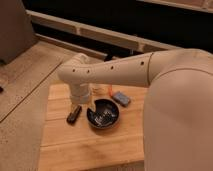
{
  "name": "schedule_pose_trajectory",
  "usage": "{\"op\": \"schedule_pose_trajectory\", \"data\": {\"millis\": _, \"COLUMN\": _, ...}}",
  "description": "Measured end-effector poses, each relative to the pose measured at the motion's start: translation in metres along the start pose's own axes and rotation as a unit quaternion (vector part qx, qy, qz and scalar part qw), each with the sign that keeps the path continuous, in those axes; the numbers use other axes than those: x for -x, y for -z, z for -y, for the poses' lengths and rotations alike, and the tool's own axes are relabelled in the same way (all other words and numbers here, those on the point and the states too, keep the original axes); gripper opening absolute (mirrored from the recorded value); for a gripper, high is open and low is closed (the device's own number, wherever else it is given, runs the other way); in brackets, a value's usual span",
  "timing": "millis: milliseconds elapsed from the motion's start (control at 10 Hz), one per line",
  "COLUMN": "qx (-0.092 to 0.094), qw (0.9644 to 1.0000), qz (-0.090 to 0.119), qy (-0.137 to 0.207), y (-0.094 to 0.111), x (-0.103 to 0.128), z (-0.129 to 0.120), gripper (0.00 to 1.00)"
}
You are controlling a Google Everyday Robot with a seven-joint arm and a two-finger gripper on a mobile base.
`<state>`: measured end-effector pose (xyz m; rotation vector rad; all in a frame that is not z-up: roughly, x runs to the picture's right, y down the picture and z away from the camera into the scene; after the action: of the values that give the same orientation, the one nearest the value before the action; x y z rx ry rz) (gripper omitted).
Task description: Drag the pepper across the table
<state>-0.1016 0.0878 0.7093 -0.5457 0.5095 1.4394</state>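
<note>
One gripper (82,101), perhaps beside round bowl (101,125)

1. No text, label, brand, number or sign can be read anywhere. The robot's pale arm (125,70) shows only a row of small dark holes.
2. The black bowl (102,114), the flat blue-grey block (121,98) and the small dark object (74,114) on the table (75,145) carry no legible marking.
3. The gripper (84,100) is at the arm's end, well above the far left part of the table, between the small dark object and the black bowl. It bears nothing readable either.
</note>
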Motion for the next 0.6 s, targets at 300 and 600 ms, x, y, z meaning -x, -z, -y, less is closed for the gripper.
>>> {"op": "schedule_pose_trajectory", "data": {"millis": 300, "qx": 0.028, "qw": 0.9987, "qz": 0.041, "qy": 0.001, "y": 0.01, "x": 0.051, "z": 0.016, "gripper": 0.65}}
{"op": "schedule_pose_trajectory", "data": {"millis": 600, "qx": 0.064, "qw": 0.9945, "qz": 0.08, "qy": 0.022, "y": 0.017, "x": 0.094, "z": 0.039, "gripper": 0.65}}
